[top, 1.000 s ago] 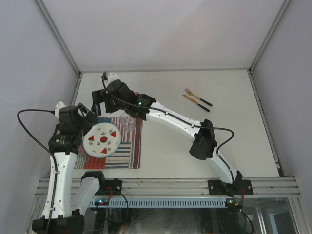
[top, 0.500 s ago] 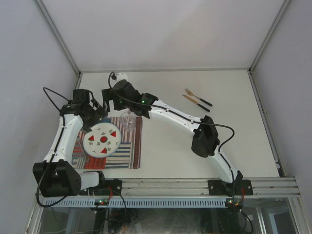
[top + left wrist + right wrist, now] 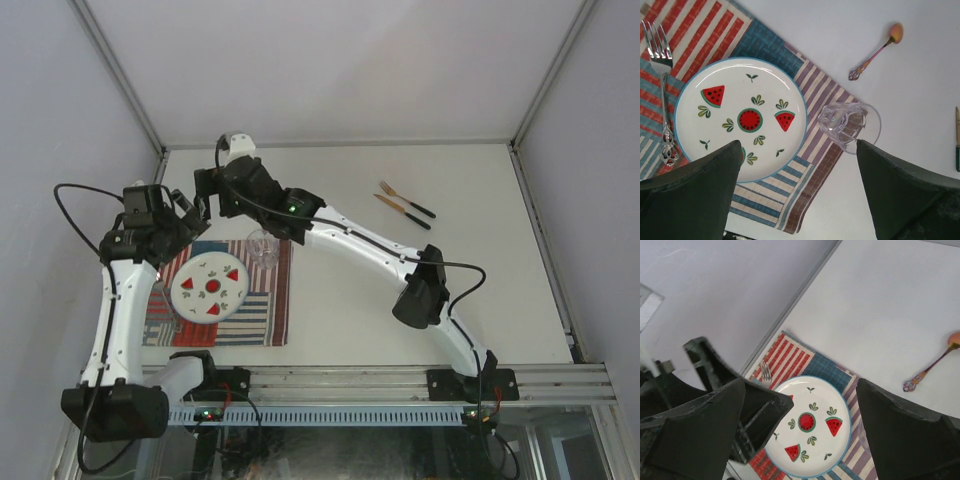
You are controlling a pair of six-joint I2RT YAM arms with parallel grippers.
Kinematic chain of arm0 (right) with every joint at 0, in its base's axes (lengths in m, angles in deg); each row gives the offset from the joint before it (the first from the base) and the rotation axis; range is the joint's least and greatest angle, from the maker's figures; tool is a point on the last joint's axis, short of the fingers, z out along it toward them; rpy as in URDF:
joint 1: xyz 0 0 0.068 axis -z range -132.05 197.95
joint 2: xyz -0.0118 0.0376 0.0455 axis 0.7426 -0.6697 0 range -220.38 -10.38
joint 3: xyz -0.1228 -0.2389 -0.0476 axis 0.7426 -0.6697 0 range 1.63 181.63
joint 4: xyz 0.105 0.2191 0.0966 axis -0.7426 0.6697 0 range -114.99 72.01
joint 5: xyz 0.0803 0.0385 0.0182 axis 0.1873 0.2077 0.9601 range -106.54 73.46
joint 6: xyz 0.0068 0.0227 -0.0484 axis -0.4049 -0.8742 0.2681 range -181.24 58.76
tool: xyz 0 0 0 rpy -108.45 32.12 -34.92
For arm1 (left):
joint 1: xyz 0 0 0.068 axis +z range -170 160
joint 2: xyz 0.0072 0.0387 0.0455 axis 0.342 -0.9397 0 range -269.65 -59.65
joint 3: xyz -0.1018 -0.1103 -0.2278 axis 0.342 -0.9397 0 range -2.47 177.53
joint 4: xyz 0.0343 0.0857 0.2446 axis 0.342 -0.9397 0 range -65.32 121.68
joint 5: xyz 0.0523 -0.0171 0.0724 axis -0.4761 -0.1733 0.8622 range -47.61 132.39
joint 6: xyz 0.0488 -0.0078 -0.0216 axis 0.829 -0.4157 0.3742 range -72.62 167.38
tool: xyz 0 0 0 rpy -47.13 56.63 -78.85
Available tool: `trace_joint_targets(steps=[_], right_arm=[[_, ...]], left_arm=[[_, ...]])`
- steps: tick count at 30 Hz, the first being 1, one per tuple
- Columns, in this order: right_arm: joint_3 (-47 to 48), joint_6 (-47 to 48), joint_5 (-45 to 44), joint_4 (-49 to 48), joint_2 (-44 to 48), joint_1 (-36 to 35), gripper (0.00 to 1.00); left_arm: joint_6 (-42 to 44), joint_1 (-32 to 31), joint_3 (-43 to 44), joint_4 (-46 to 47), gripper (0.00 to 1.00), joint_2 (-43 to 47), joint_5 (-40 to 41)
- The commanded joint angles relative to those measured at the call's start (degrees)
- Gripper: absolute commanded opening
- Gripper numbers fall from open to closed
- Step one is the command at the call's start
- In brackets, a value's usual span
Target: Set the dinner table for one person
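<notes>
Left gripper (image 3: 799, 145), right gripper (image 3: 800, 381): spread wide, empty. Spoon (image 3: 875, 54) flat on hard dinner table (image 3: 920, 100) looks light and slippery; I'd pinch mid-handle.

On the dinner table (image 3: 805, 25), plate (image 3: 740, 117) on placemat (image 3: 765, 45), fork (image 3: 662, 95) to its left, glass (image 3: 847, 125) at placemat's far-right corner.

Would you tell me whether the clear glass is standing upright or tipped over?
Upright: the glass stands on its base at the placemat edge, with its open rim facing up.
</notes>
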Motion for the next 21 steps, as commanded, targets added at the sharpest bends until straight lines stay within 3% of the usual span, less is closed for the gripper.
trace_joint_targets(steps=[1,8,13,15,17,18,19,21], right_arm=[[0.52,-2.38,2.06,0.93,0.59,-7.64,0.95],[2.20,-1.26,-3.66,-2.82,0.48,-9.90,0.91],[5.30,-1.06,-6.45,-2.03,-2.04,-11.86,0.88],[4.95,-0.36,-7.14,-2.43,-1.96,-12.79,0.92],[4.90,1.28,-8.99,-1.74,-0.84,-13.68,0.94],[3.81,2.97,-10.80,-1.89,0.19,-14.27,0.94],[2.46,3.93,-13.11,-2.33,1.60,-14.81,0.95],[-0.81,4.81,-19.06,-2.53,4.42,-15.28,1.00]], left_arm=[[2.30,2.13,-1.44,4.92,1.00,-2.88,-11.38],[7.46,3.26,7.22,-1.28,1.00,-7.54,-13.46],[10.41,5.53,4.36,-1.51,0.97,-8.36,-17.18],[11.54,8.18,1.98,1.04,0.82,-8.47,-24.12],[13.30,13.37,-1.20,5.54,0.54,-8.25,-38.28],[13.07,15.50,-2.48,7.86,0.45,-8.34,-43.57],[13.06,16.67,-2.75,8.03,0.34,-8.79,-44.56],[21.40,16.78,0.05,4.97,0.06,-10.72,-41.64]])
